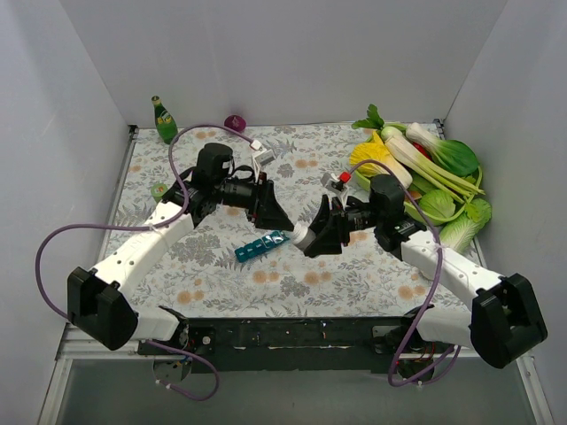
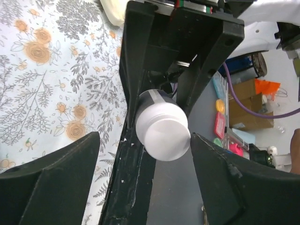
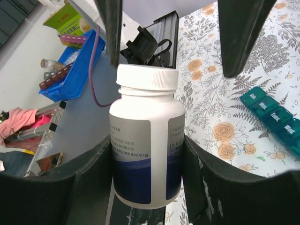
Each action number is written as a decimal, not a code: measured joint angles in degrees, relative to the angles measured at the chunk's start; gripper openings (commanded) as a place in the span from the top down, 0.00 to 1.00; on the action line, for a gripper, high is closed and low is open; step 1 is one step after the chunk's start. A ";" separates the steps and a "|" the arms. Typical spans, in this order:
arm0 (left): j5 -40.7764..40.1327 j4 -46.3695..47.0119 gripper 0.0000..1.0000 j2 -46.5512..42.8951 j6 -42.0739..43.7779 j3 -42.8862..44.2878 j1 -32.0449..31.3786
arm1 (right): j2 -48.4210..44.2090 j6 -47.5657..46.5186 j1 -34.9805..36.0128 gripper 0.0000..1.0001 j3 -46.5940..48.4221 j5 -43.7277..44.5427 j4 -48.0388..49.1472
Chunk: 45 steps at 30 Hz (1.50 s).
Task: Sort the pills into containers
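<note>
My right gripper (image 1: 312,239) (image 3: 147,150) is shut on a white pill bottle (image 1: 303,235) (image 3: 146,150) with a grey and blue label, held level with its white cap pointing left. My left gripper (image 1: 282,221) (image 2: 144,145) is open and faces that cap (image 2: 162,132). The cap sits between its fingers (image 2: 61,180), close to the right one and apart from the left one. In the right wrist view the left fingers (image 3: 239,33) stand just beyond the cap (image 3: 147,77). The teal-blue pill-organiser strip (image 1: 263,246) (image 3: 274,115) lies on the floral cloth below the two grippers, lids closed.
A tall green glass bottle (image 1: 165,120) and a purple object (image 1: 235,121) stand at the back. A small green can (image 1: 159,189) is at the left. Leafy vegetables (image 1: 438,173) fill the right side. A small red-topped clip sits on the right arm.
</note>
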 measured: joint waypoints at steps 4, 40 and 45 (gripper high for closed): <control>-0.50 1.42 0.02 -0.57 -2.89 0.00 2.82 | -0.50 -1.79 -0.04 0.99 0.02 -0.79 -0.15; -22.62 13.07 0.36 -8.33 -44.39 -12.70 -1.86 | -1.27 -56.52 7.19 0.99 18.82 33.03 -43.63; -23.54 12.81 0.50 -7.41 -44.46 -12.68 -2.40 | -1.25 -56.54 7.19 0.99 18.84 33.18 -43.63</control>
